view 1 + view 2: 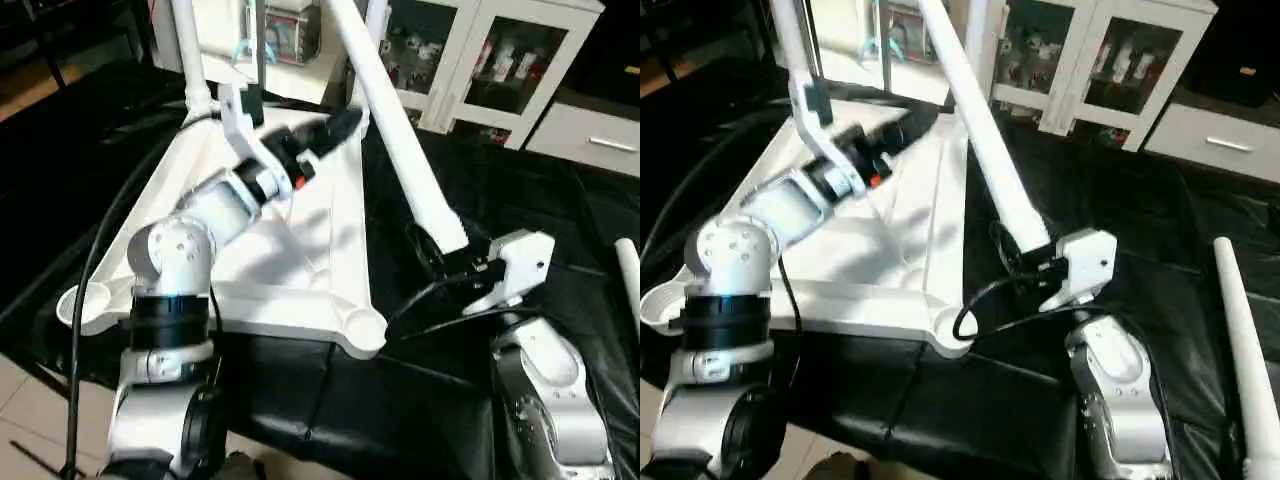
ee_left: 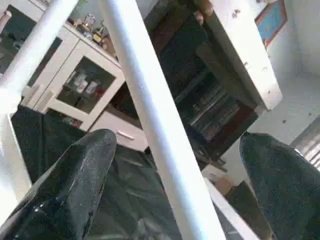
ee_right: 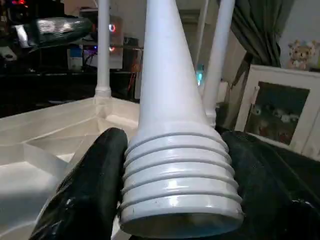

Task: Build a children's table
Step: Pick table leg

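The children's table top (image 1: pixel 320 250) lies upside down on the black cloth, ribs facing up. Two white legs (image 3: pixel 103 45) (image 3: pixel 220 50) stand upright in its far corner sockets. A third leg (image 1: pixel 400 130) slants up over the top's right edge. My right gripper (image 1: pixel 440 255) is shut on its threaded end (image 3: pixel 175 175), one black finger on each side. My left gripper (image 1: pixel 335 130) reaches across the top toward this leg's upper part. Its fingers (image 2: pixel 85 170) stand wide apart, still short of the leg (image 2: pixel 150 115).
A loose leg (image 1: pixel 1240 340) lies on the black cloth at the right. The near corner sockets (image 1: pixel 365 330) (image 1: pixel 80 300) hold nothing. A white cabinet with glass doors (image 1: pixel 480 60) stands behind. A black cable (image 1: pixel 110 230) loops along my left arm.
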### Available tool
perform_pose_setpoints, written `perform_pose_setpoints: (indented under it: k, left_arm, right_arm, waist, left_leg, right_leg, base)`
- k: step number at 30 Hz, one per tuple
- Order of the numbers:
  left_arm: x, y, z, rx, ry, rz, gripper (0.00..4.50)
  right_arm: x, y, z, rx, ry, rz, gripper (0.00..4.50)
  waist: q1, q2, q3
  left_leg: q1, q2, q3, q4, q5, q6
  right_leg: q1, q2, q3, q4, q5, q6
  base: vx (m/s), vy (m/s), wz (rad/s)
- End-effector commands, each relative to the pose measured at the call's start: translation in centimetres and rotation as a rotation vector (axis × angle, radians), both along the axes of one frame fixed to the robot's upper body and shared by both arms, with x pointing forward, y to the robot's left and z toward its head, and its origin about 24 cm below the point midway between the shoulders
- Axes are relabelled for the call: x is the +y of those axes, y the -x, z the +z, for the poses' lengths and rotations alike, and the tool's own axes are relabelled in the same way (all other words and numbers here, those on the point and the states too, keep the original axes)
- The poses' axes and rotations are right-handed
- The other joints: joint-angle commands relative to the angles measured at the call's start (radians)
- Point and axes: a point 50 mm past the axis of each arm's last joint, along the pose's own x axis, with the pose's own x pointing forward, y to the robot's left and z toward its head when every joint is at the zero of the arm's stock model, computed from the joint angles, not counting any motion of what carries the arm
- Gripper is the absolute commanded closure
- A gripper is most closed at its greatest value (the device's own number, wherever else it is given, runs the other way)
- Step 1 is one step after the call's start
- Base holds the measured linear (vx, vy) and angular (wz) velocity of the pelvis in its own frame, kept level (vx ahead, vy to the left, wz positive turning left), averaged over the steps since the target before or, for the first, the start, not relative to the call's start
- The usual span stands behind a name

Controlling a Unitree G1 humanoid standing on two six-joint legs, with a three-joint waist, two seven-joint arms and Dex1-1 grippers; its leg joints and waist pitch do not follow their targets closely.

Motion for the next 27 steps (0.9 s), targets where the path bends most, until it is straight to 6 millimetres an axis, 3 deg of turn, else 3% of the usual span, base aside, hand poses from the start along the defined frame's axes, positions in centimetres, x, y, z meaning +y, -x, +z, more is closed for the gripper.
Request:
perform_pose_setpoints:
  k: [1,7,8,13,22,27]
  left_arm:
    - [-0.3,-0.3,-0.1,0.031,0.007,0.002,0.01]
    - [-0.5,-0.5,0.1,0.047,0.046,-0.018,0.0]
    - [-0.5,-0.5,0.2,0.05,0.055,-0.023,0.0]
    - [-0.9,-0.7,0.9,0.039,0.088,-0.042,0.0]
    - [-1.4,-0.4,1.1,0.034,0.076,-0.09,0.0]
    - [-1.2,-0.7,1.3,0.047,0.087,-0.081,0.56]
  right_arm:
    - [0.2,0.1,1.2,-0.064,0.025,0.024,1.76]
    - [0.8,-0.1,1.2,-0.076,0.075,0.086,1.76]
    - [1.0,-0.1,1.1,-0.074,0.082,0.098,1.76]
    - [2.4,0.1,0.7,-0.064,0.115,0.186,1.76]
    - [3.2,0.2,0.7,-0.069,0.125,0.24,1.77]
    - [3.5,0.2,0.5,-0.056,0.117,0.249,1.77]
  waist:
    - [0.002,0.001,-0.087]
    - [0.003,0.002,-0.089]
    - [0.004,-0.001,-0.089]
    - [0.006,-0.003,-0.087]
    - [0.009,-0.002,-0.087]
    - [0.009,-0.003,-0.088]
  left_leg:
    - [0.026,0.034,-0.013,-0.078,-0.165,0.016]
    - [0.028,0.037,-0.014,-0.078,-0.161,0.018]
    - [0.029,0.037,-0.014,-0.078,-0.166,0.019]
    - [0.029,0.038,-0.014,-0.079,-0.187,0.016]
    - [0.029,0.039,-0.014,-0.08,-0.178,0.017]
    - [0.029,0.038,-0.014,-0.079,-0.174,0.018]
  right_leg:
    - [0.047,-0.055,0.034,-0.07,-0.057,-0.197]
    - [0.049,-0.055,0.033,-0.07,-0.055,-0.211]
    - [0.049,-0.058,0.033,-0.069,-0.062,-0.214]
    - [0.047,-0.058,0.033,-0.074,-0.1,-0.208]
    - [0.046,-0.058,0.034,-0.072,-0.085,-0.211]
    - [0.047,-0.059,0.034,-0.071,-0.084,-0.208]
  base:
    - [0.0,0.0,0.0]
    - [0.0,0.0,0.0]
    - [0.0,0.0,0.0]
    - [0.0,0.0,0.0]
    - [0.0,0.0,0.0]
    - [0.0,0.0,0.0]
